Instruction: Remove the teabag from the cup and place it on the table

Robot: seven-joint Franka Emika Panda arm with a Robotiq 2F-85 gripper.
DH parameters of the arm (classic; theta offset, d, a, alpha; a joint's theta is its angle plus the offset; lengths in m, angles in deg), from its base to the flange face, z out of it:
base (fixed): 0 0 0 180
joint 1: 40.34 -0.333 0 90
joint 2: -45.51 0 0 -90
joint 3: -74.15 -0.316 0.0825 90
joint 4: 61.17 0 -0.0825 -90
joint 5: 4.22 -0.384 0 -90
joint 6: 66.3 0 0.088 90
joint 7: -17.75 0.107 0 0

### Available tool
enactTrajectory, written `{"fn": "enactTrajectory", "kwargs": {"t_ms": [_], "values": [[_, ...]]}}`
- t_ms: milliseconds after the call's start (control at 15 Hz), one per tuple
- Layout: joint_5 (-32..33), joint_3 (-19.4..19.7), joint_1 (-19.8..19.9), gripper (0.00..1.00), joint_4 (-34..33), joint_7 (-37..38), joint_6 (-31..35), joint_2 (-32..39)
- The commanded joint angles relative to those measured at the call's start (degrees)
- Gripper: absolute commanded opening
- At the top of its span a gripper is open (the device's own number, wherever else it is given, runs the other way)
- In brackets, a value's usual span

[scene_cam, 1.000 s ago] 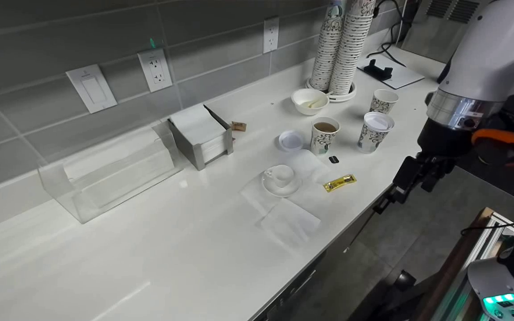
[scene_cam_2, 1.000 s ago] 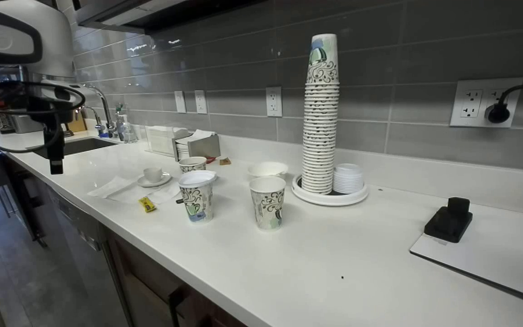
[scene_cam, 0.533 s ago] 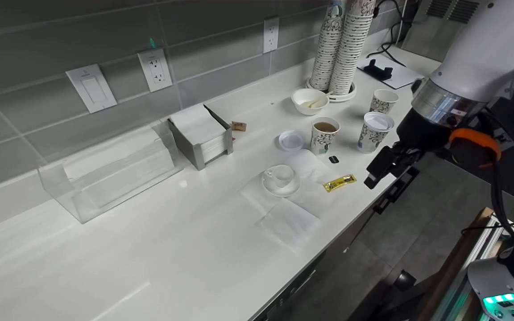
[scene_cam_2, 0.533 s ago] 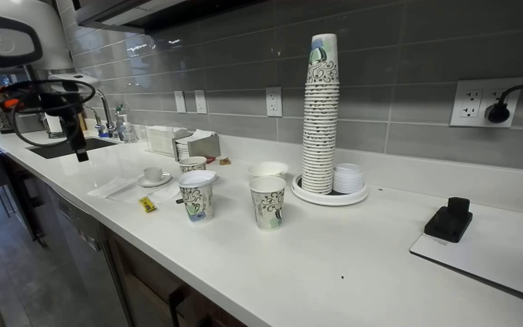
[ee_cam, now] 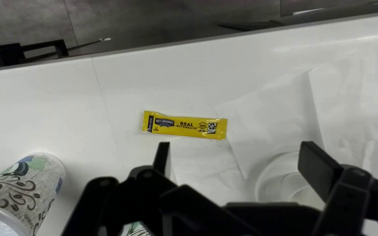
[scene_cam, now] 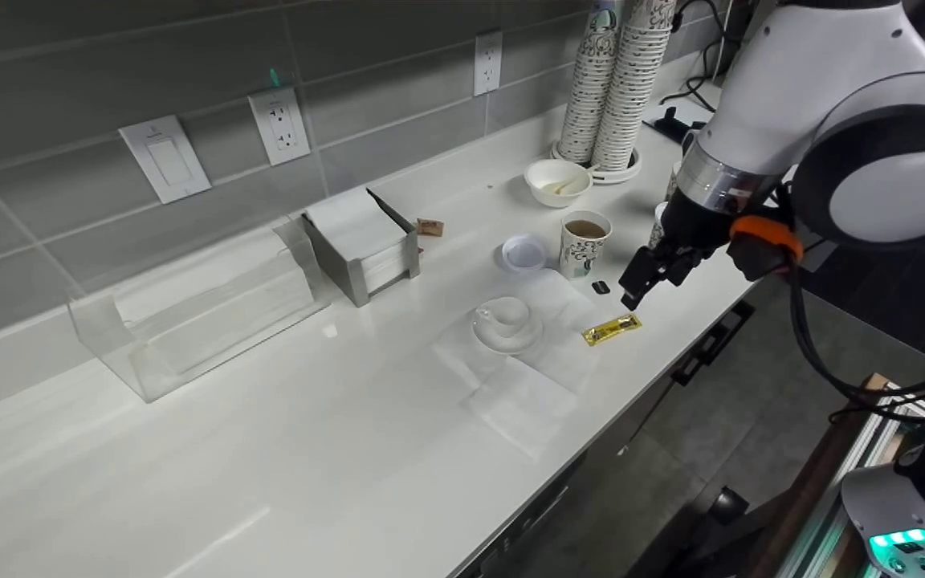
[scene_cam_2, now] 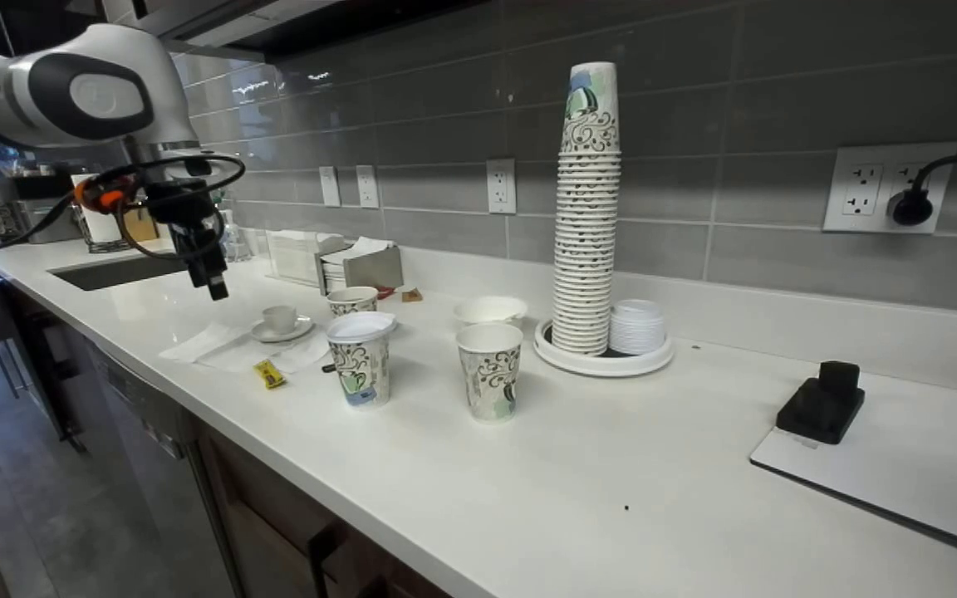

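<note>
The cup (scene_cam: 580, 255), a patterned pale paper cup with brown liquid inside, stands on the white table (scene_cam: 286, 449). It shows partly behind a lidded cup in an exterior view (scene_cam_2: 353, 300). The teabag itself is hidden. A small black tag (scene_cam: 601, 286) lies on the table beside the cup. My gripper (scene_cam: 631, 299) is above the table, on the front-edge side of the cup and apart from it. It also shows in an exterior view (scene_cam_2: 217, 287). In the wrist view the gripper (ee_cam: 236, 147) is open and empty, fingers wide apart.
A yellow mayonnaise packet (scene_cam: 611, 329) lies below the gripper. A white cup on a saucer (scene_cam: 503, 341) stands on napkins (scene_cam: 523, 401). A lidded paper cup (scene_cam_2: 362, 365) and an open one (scene_cam_2: 491, 374) stand nearby. A bowl (scene_cam: 557, 183) and tall cup stacks (scene_cam: 619, 96) are behind.
The arm has swung in from beyond the counter's front edge to over the table, close to the yellow packet and the black tag. The objects on the table have not moved.
</note>
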Motion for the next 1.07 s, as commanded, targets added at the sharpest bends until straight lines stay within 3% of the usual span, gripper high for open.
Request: {"fn": "enactTrajectory", "kwargs": {"t_ms": [0,333,800,1000], "values": [[0.6,1.2,-1.2,1.0,-0.3,0.4,-0.1,0.4],[1.2,1.6,-0.9,1.0,-0.3,-0.5,0.2,0.9],[0.4,6.8,0.0,1.0,2.7,-6.7,-0.4,1.7],[0.3,7.6,0.3,1.0,3.3,-6.1,4.0,5.1]]}}
